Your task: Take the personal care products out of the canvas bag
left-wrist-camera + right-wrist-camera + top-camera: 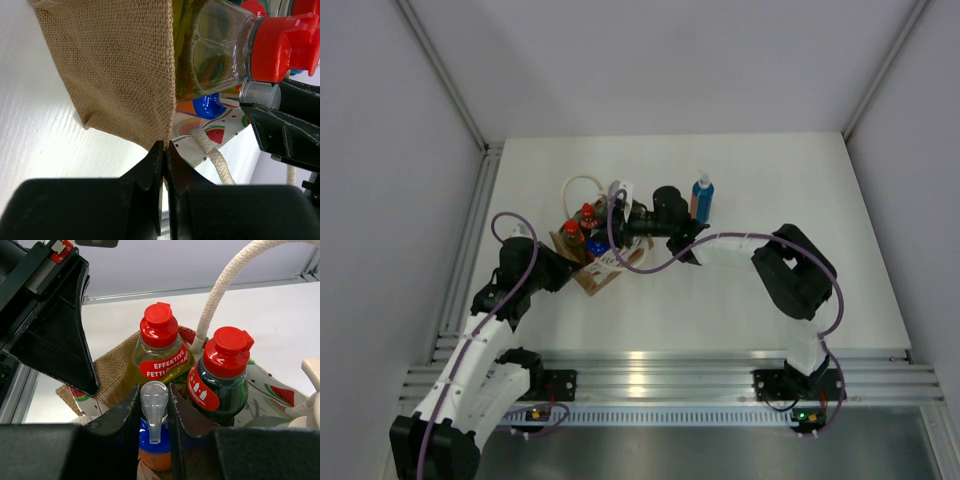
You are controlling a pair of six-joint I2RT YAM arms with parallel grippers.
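one blue bottle (701,197) stands on the table (770,160), clear of the bag (592,272), so by my reading the job is only just begun. the left gripper (164,147) has its jaws together, pinching the bag's woven edge. the right gripper (155,405) is clamped on the clear nozzle of the orange bottle (155,457), which sits in the bag beside the yellow-green bottle (157,357) and the dark green bottle (222,385). a white pump top (311,369) shows there too, so four seem left.
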